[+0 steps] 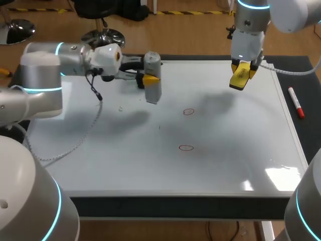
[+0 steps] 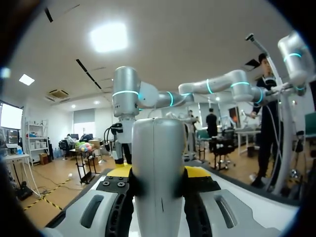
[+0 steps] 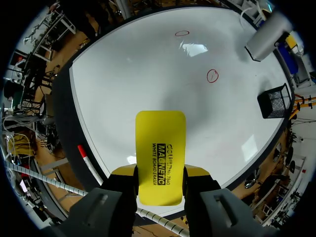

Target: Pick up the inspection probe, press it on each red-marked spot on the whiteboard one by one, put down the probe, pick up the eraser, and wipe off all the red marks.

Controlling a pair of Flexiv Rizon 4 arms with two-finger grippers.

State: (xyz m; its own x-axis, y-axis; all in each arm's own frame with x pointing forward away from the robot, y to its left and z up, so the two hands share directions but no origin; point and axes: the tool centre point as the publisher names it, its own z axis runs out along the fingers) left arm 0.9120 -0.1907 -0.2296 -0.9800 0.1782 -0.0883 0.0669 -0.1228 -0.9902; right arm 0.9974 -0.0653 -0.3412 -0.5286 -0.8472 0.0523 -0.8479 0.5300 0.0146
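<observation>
In the left wrist view the probe [image 2: 158, 148] fills the gap in the left gripper [image 2: 158, 172], hiding most of both yellow tips; its wrist end is cut off by the edge. In the head view, whether it touches the whiteboard [image 1: 225, 150] cannot be told. The eraser [image 3: 160, 143] hides the inner finger faces of the right gripper [image 3: 160, 170]; its wiping face is unseen.

2 silver arms [image 1: 42, 73] w/ cyan rings [image 1: 59, 49].

we see the grey inspection probe [image 1: 153, 83] standing upright, clamped in our left claw [image 2: 158, 178] over the whiteboard's [image 1: 235, 155] far left part; the flat yellow eraser [image 1: 239, 77] hangs gripped in our right claw [image 3: 159, 174] above its far right part; two small red ovals sit unwiped mid-board, the farther mark [image 1: 188, 111] and the nearer mark [image 1: 186, 147]
</observation>
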